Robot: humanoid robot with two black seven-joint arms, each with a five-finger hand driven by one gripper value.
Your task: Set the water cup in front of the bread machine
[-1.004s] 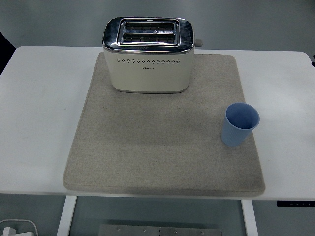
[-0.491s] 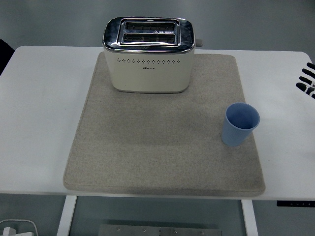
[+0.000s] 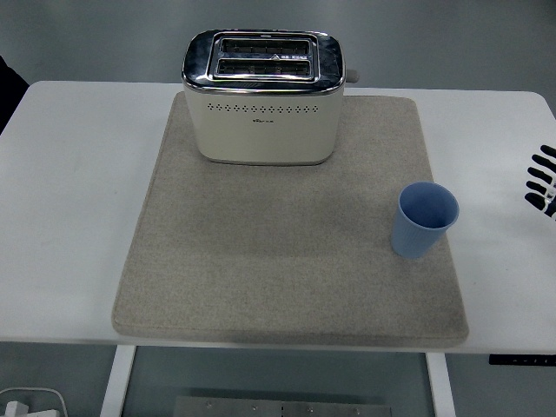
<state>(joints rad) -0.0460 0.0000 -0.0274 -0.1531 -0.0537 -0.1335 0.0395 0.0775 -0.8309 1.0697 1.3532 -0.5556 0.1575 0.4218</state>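
A blue water cup (image 3: 423,219) stands upright and empty on the right part of the grey felt mat (image 3: 261,261). The cream and chrome bread machine (image 3: 262,97) sits at the mat's far end, left of centre, slots up. My right hand (image 3: 544,179) shows only as several black fingertips at the right edge, spread apart and holding nothing, well to the right of the cup and over the white table. The left arm is out of view.
The white table (image 3: 69,191) extends to both sides of the mat. A dark shape (image 3: 5,82) pokes in at the far left edge. Below the table's near edge are its legs and a white object (image 3: 26,401) on the floor.
My right hand's fingertips have come in at the right edge and moved down along it, closer to the cup's level. Cup and bread machine have not moved.
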